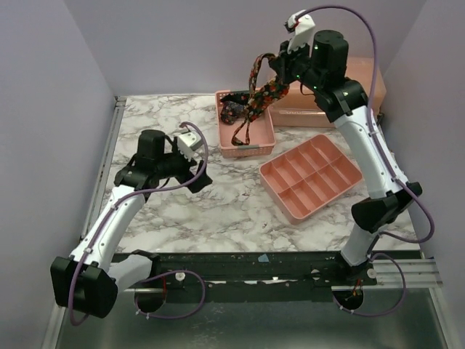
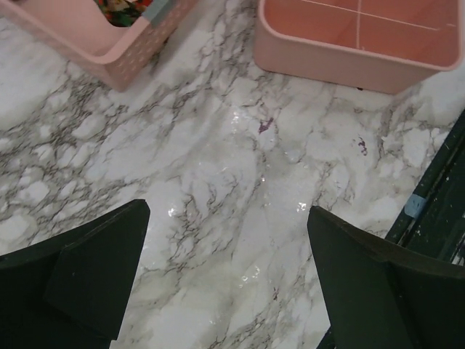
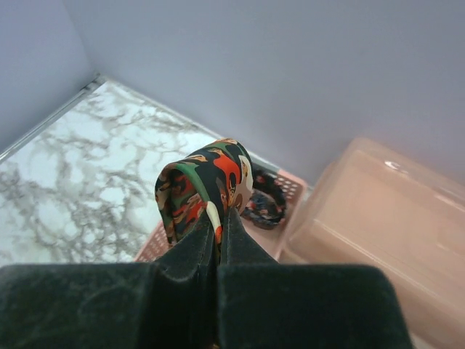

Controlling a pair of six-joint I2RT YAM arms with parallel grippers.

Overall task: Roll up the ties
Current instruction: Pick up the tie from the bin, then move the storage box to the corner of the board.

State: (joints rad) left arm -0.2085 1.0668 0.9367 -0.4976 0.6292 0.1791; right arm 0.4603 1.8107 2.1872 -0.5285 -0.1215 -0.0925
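Note:
My right gripper (image 1: 278,64) is raised high over the pink basket (image 1: 247,147) at the back and is shut on a dark tie (image 1: 256,94) flecked red, orange and green. The tie hangs in loops from it down into the basket. In the right wrist view the tie (image 3: 207,182) folds over my shut gripper (image 3: 220,222). A darker tie (image 3: 263,206) lies coiled in the basket (image 3: 292,185); it also shows from above (image 1: 232,109). My left gripper (image 1: 201,174) is open and empty, well above the marble left of centre; its fingers (image 2: 94,269) frame bare marble.
A pink divided tray (image 1: 311,175) sits right of centre; its wall (image 2: 341,62) shows ahead of my left gripper. A closed pink box (image 1: 327,113) stands at the back right, also in the right wrist view (image 3: 370,240). The basket corner (image 2: 120,58) lies ahead left. Walls surround the table.

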